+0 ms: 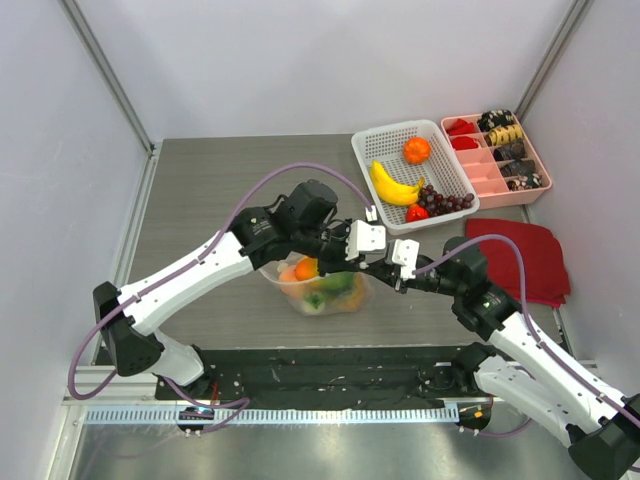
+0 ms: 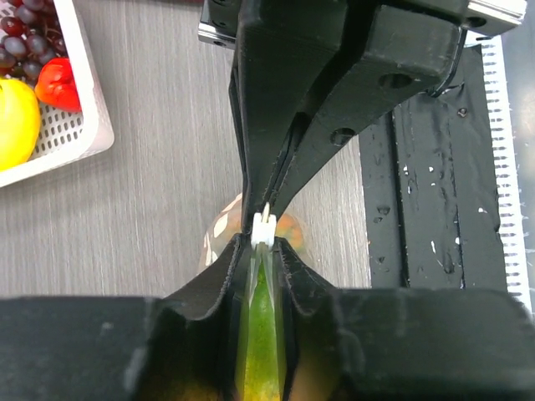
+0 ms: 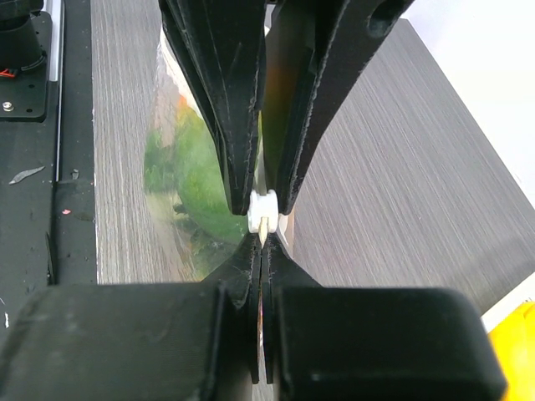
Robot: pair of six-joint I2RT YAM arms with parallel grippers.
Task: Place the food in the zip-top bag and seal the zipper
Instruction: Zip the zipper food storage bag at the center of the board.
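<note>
The grey worktop (image 1: 200, 190) shows whole only in the top view, which also has the red cloth (image 1: 525, 260) to the right of the bag (image 1: 320, 292), the white basket (image 1: 385, 143) behind and right of the bag, and the pink tray (image 1: 482, 178) further right again. The bag lies near the front edge with both arms reaching in over its right end. The food (image 1: 308, 268) is inside it: an orange piece on top, with green and yellow ones below. From this height the grip itself is too small to read.

The wrist views fill that in. In the left wrist view, the left claw (image 2: 265, 244) is closed to a narrow slot on the bag's mouth edge, with a green piece showing through the film. Its tips are pinched on the zipper (image 2: 263, 229) (a small white bit there). The right claw (image 3: 262, 249) comes in from the opposite side, tip to tip with the left. Its own camera shows the fingers pressed tight together on the same strip. That view also shows the bag hanging off to the left, its contents a green blur. The left wrist view catches the basket's corner, which holds grapes, a red fruit and something yellow.
</note>
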